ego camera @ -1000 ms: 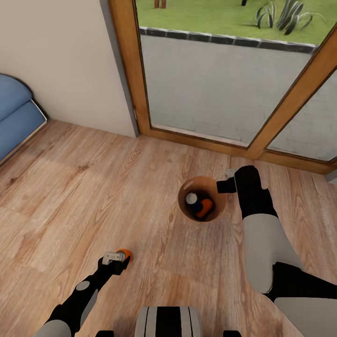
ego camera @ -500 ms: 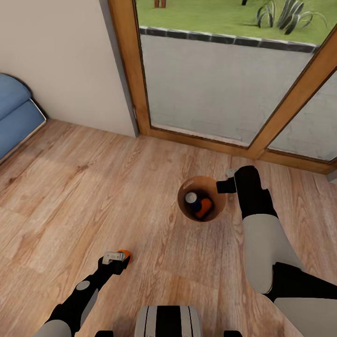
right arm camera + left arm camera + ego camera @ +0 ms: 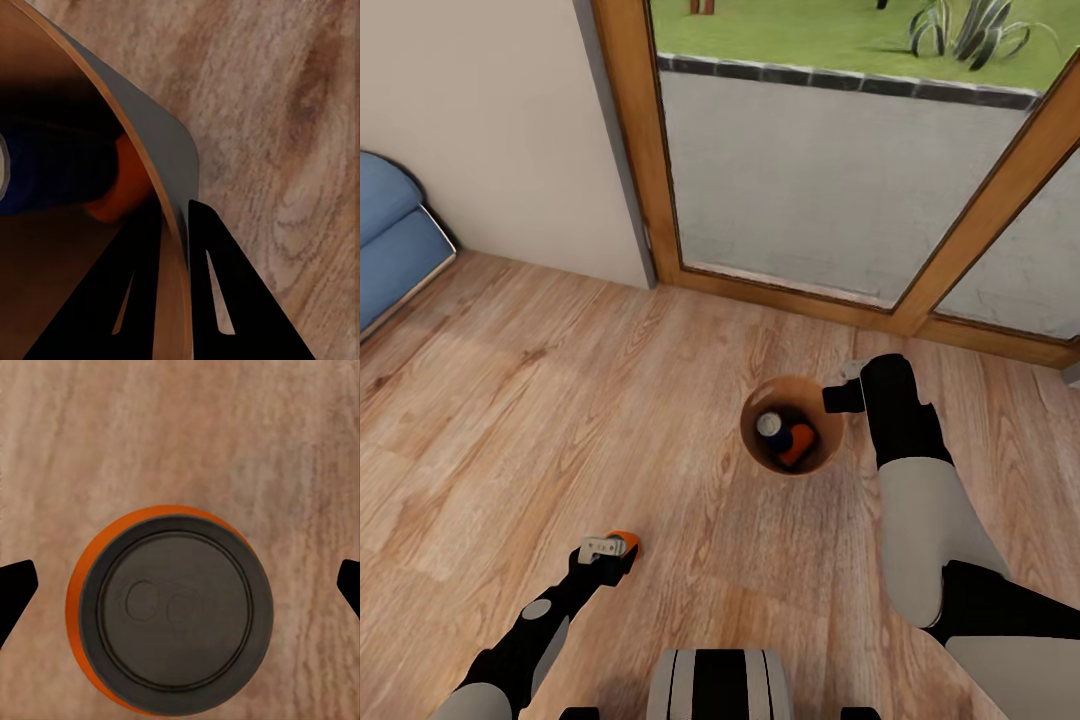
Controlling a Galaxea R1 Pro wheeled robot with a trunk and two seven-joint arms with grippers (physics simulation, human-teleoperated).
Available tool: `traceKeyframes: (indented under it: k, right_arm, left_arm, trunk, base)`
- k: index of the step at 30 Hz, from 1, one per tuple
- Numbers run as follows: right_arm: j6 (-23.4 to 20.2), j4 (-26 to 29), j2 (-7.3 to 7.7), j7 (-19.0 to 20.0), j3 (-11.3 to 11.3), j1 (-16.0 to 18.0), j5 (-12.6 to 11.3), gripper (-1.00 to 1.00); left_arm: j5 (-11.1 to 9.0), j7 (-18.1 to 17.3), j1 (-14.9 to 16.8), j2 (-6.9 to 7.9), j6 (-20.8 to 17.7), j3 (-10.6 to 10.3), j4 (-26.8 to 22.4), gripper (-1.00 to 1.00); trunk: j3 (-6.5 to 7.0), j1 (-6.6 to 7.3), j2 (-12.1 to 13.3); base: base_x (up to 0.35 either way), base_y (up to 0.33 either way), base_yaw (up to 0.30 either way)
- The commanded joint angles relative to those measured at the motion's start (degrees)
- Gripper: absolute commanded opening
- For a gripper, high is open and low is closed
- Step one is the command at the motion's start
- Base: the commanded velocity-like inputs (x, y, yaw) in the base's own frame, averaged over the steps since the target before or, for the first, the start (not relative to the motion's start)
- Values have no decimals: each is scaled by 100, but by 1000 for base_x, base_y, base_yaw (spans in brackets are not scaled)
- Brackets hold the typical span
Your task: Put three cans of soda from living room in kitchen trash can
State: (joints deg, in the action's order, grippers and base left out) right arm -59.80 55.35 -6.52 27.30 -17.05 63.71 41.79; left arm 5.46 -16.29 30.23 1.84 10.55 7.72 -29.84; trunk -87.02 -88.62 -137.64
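Now: right tool (image 3: pixel 174 217) pinching trash can (image 3: pixel 830 450) rim | left tool (image 3: pixel 180 585) spread above orange can (image 3: pixel 169 611)

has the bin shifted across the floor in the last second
No. The bin sits at the same spot relative to the wooden door frame, with the right gripper clamped on its rim.

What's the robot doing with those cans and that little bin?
The robot is tidying soda cans into the bin. Its right gripper pinches the bin's rim, one finger inside and one outside. A dark blue can and an orange can already lie inside. The left gripper is open above the last orange can, which stands upright on the wood floor.
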Motion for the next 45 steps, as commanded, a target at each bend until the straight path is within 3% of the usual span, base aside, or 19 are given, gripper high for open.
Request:
traceKeyframes:
  k: [1,14,15,24,45]
  right_arm:
    - [-20,0,-2,21,0,1,-92,-100]
    - [-20,2,0,21,-6,-6,-89,-100]
    - [-20,2,1,21,-7,-7,-90,-100]
    - [-20,2,2,21,-9,-7,-86,-100]
    - [-20,-5,-1,21,-8,-22,-92,-100]
  left_arm:
    - [0,1,0,0,0,0,1,100]
    - [-1,1,0,0,2,-2,35,100]
    - [-1,2,0,0,4,-2,40,-100]
    - [-1,3,0,-2,-6,-2,56,-100]
    - [5,-3,0,5,-48,-9,17,-100]
  trunk:
    - [0,1,0]
    - [-53,-65,-121]
    - [-53,-65,-121]
    - [-53,-65,-121]
    - [324,396,722]
  base:
    - [0,0,0]
    - [0,0,0]
    - [0,0,0]
    - [0,0,0]
    - [0,0,0]
